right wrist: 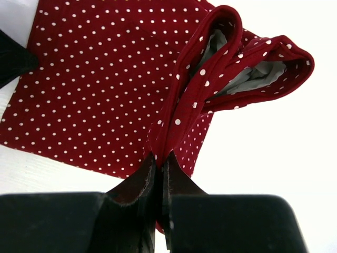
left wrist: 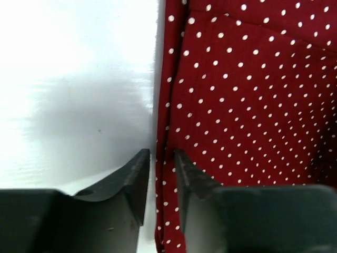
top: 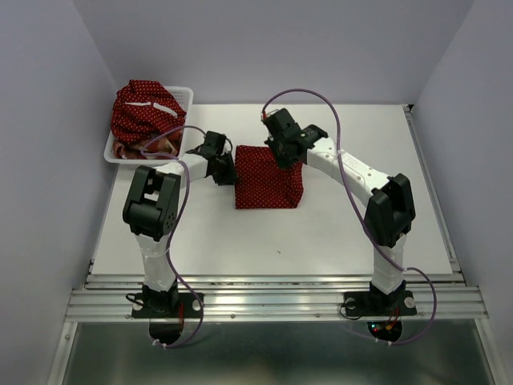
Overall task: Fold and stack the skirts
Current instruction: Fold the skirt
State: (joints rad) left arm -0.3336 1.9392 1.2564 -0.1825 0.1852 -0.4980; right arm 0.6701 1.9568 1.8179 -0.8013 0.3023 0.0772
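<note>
Near edge: alu rail (top: 272, 298) w/ both arm bases bolted on. Behind it is a glossy white bench (top: 361, 233), w/ pale grey walls (top: 264, 48) on three sides and purple cables (top: 353, 204) looping along each arm. One tiny dark speck (top: 279, 251) sits on the bench toward the near edge. Approx mid-bench lies the folded skirt (top: 268, 184), dark red w/ white dots, roughly square. Left arm (top: 152, 207) reaches to its left edge. Left wrist cam shows the left jaws w/ a narrow gap, the skirt's hem running into that gap and a broad stretch of white bench beside it; gripped or not, can't tell. Right arm (top: 353, 170) comes over the skirt's far edge, right jaws pressed together, pinching a fold of the cloth. Only the right wrist cam shows that fold held up and curling open w/ a grey-white lining inside; in the top cam the wrist covers it. Far-left corner: white mesh basket (top: 113, 152) holding a bunched second dotted skirt (top: 144, 108), w/ a bit of red-cream cloth (top: 128, 149) at its near rim, pattern too small to tell.
</note>
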